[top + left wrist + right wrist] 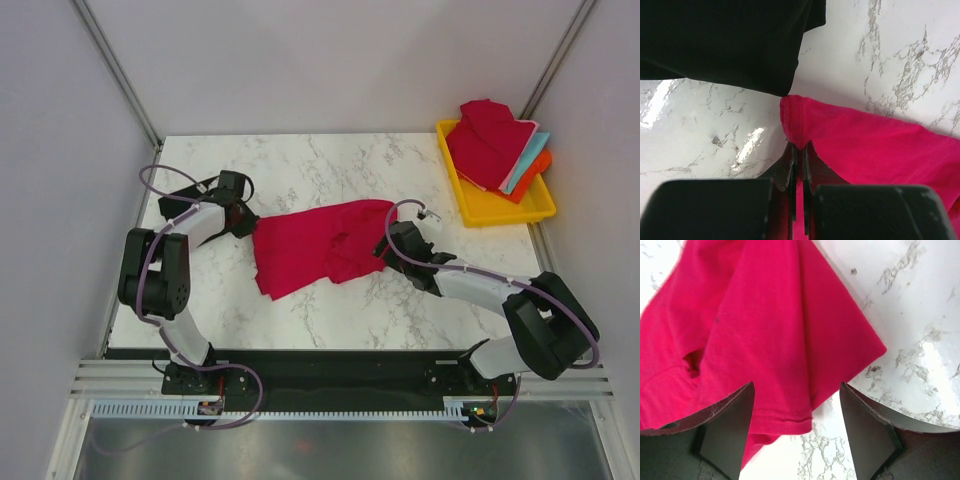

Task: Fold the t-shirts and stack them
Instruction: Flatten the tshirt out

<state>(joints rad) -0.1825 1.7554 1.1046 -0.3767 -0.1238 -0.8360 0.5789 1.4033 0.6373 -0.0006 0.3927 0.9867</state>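
Note:
A crimson t-shirt [310, 250] lies partly spread and rumpled in the middle of the marble table. My left gripper [247, 222] is at its left corner. In the left wrist view the gripper [800, 148] is shut on that hemmed corner of the shirt [875, 150]. My right gripper [388, 246] is at the shirt's right edge. In the right wrist view it [796, 386] is open, its fingers [730, 415] on either side of a hemmed edge of the shirt [770, 340], holding nothing. Folded crimson shirts [487, 138], a teal one [530, 160] and an orange one [536, 172] lie stacked in the tray.
The yellow tray [500, 212] stands at the back right corner of the table [330, 165]. A black cloth-like shape [725, 40] fills the upper left of the left wrist view, just beyond the held corner. Booth walls close in the table on three sides.

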